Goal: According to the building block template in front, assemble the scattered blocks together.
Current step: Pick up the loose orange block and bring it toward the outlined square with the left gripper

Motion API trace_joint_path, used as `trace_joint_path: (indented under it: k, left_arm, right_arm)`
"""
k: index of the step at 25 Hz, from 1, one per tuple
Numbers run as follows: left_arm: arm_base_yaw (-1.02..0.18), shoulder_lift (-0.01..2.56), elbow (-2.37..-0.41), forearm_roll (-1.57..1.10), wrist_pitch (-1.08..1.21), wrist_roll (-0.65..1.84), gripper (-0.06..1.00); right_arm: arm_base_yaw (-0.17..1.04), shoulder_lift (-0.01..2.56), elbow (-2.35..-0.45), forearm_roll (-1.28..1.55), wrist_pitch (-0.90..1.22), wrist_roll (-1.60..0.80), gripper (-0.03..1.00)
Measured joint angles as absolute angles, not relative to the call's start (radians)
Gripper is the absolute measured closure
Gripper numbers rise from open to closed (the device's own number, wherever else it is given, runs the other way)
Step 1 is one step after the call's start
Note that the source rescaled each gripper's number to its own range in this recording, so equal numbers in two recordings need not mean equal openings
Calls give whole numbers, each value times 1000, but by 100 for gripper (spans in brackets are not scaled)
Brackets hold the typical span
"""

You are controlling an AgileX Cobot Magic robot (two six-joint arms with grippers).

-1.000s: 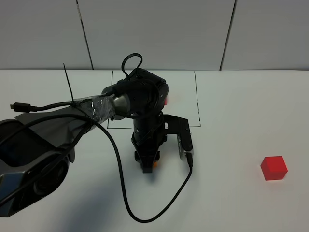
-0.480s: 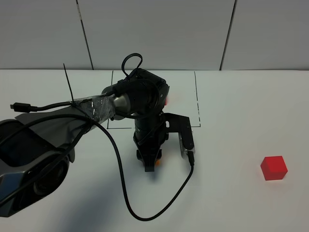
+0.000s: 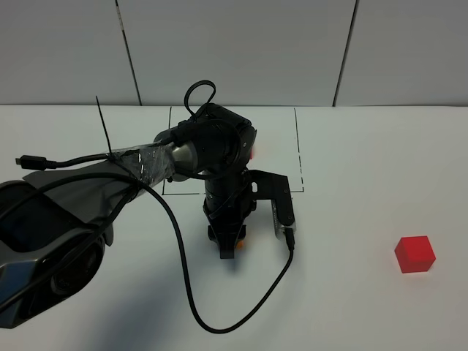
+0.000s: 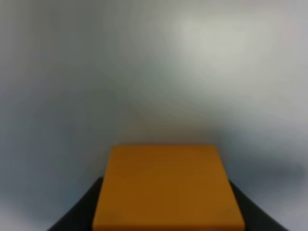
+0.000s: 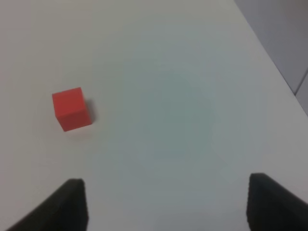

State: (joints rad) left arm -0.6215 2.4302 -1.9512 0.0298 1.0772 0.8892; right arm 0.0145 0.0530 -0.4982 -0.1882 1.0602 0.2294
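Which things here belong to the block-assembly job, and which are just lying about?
Job: orange cube in the left gripper; red cube; building block template, mostly hidden.
Lying about: nothing visible; the black cable hangs from the left arm.

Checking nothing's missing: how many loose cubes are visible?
2. The orange cube sits in the left gripper near the middle of the table; the red cube lies at the right. The left arm may hide others.
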Motion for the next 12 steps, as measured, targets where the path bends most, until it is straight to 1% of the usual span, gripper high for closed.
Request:
trace_joint_path:
  k: [8, 10, 11, 12]
  left_arm:
    - [-621, 2430, -1951, 29, 1093, 889, 94]
    - [-621, 2430, -1951, 29, 1099, 889, 90]
    - [-621, 2430, -1951, 29, 1102, 889, 86]
    - [-621, 2430, -1951, 29, 1102, 889, 78]
  right_arm:
    - [15, 53, -498, -188, 1060, 229, 54]
    - [15, 53, -498, -188, 1060, 229, 54]
    - [15, 53, -498, -188, 1060, 229, 54]
    - [15, 53, -498, -188, 1060, 229, 54]
